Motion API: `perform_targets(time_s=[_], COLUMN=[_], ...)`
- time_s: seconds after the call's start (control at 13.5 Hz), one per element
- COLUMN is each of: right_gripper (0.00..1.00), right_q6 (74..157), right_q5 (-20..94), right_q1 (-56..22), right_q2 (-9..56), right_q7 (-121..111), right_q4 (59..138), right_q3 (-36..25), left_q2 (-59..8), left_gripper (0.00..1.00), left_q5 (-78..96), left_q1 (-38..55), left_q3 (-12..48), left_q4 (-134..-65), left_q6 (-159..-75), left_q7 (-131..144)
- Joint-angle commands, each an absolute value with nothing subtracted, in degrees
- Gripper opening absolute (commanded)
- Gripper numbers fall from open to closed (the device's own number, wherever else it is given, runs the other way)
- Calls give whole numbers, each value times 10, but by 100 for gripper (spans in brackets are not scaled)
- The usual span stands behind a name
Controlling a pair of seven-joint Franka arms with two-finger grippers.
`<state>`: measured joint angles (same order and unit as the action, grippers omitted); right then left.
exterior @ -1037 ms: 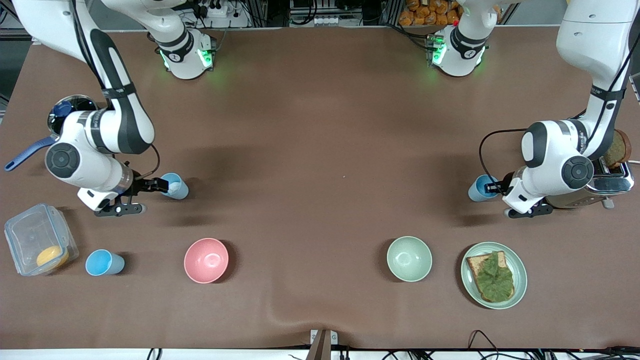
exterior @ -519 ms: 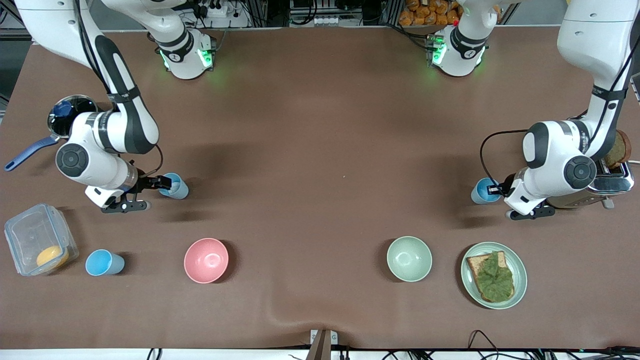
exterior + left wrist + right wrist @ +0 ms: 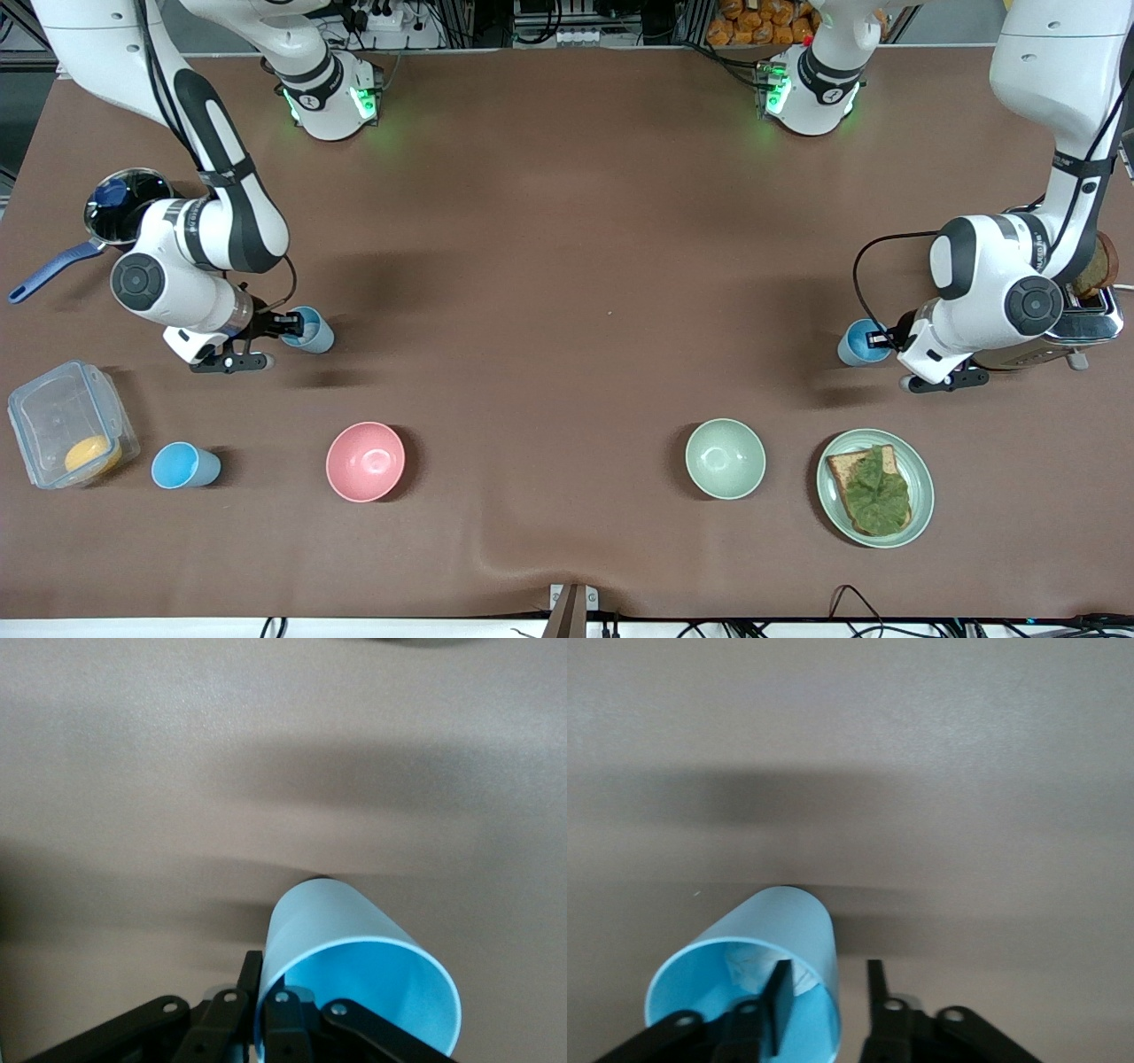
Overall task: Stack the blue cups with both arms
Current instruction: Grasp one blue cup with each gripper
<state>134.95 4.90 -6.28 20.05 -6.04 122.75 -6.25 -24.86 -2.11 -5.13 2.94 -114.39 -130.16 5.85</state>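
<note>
Repositioning of the right gripper [image 3: 288, 325] over the last second brought it lower onto the first blue cup [image 3: 315, 334], which stayed put on the surface [image 3: 567, 266]. Its jaws straddled the cup wall, narrow but apparently not yet clamped. A second blue cup [image 3: 184, 465] stood untouched nearer the camera. The left gripper [image 3: 880, 338] had its jaws pinched on the rim of the third blue cup [image 3: 856, 344], which had shifted slightly with it. Both grasps appeared nearly ready for lifting.

Both arms low; right end effector [image 3: 824, 992] seemingly parted, left end effector [image 3: 257, 1010] pinched
</note>
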Motion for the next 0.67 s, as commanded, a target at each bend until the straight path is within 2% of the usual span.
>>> perform_targets(time_s=[0.0,0.07,0.59], right_gripper=[7,0,0], right_q6=[1342,1339,1225], right_q5=[76,80,81], right_q1=[-63,-66,-78], right_q2=[196,194,181], right_q7=[-67,-67,-68], right_q4=[1227,1224,1136], right_q3=[-59,-59,-55], left_q2=[-249,-249,-248], left_gripper=[0,0,0], left_q5=[-25,-25,-25], left_q1=[-58,-57,-52], left_q3=[35,35,35], left_q4=[-1142,-1142,-1138], left_q6=[-1298,-1298,-1298], left_q7=[64,65,67])
